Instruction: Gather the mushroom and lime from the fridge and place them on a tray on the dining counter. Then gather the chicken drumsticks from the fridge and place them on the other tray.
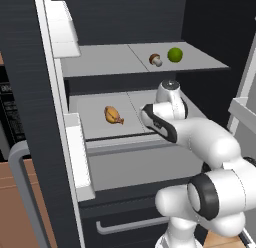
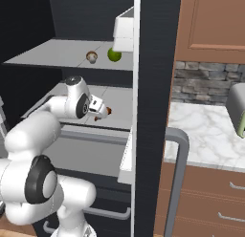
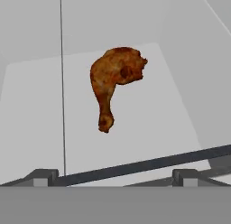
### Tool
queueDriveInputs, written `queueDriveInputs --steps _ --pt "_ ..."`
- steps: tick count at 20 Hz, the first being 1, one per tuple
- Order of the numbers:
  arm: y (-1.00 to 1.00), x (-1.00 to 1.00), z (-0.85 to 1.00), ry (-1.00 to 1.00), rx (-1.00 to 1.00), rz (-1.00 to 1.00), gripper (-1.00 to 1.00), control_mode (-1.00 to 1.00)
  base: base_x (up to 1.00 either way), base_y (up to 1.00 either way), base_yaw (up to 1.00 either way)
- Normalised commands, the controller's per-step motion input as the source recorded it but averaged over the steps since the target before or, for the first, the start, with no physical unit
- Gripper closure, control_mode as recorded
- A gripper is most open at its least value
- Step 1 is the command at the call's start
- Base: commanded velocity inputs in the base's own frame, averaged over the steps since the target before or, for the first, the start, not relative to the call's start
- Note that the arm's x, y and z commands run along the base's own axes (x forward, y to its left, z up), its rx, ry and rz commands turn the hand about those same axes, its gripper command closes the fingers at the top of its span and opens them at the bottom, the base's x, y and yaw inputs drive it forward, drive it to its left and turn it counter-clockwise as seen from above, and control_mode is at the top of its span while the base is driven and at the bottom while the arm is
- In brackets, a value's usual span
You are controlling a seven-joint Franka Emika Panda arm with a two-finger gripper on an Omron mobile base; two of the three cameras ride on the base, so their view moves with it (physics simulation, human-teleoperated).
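Nothing is gathered yet: the brown-capped mushroom (image 1: 155, 59) and round green lime (image 1: 175, 54) lie right of the upper grey fridge shelf's (image 1: 100, 62) middle, the roasted brown chicken drumstick (image 3: 113, 83) sits mid lower shelf (image 1: 95, 123), and the gripper (image 3: 115, 177) faces it, jaws wide and empty.

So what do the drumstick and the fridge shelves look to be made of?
Drumstick: cooked meat, apparently, with mottled brown-orange skin, matte and rough, narrowing to a bone end. Shelves: smooth, flat pale grey panels with a dark front rail; plastic or frosted glass, the render leaves it open.
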Motion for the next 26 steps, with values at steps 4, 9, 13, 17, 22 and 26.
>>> queueDriveInputs --steps 4,9,13,17,22,26 --pt "0.00 0.34 -0.23 0.03 0.00 0.00 -1.00 -1.00 0.00 0.00 0.00" --pt "0.00 0.36 -0.22 0.03 0.00 0.00 -1.00 -1.00 0.00 0.00 0.00" --pt "0.00 0.38 -0.20 0.03 0.00 0.00 -1.00 -1.00 0.00 0.00 0.00" --pt "0.00 0.38 -0.19 0.03 0.00 0.00 -1.00 -1.00 0.00 0.00 0.00" --pt "0.00 0.30 -0.22 0.04 0.00 0.00 -1.00 -1.00 0.00 0.00 0.00" --pt "0.00 0.16 -0.32 0.02 0.00 0.00 -1.00 -1.00 0.00 0.00 0.00"
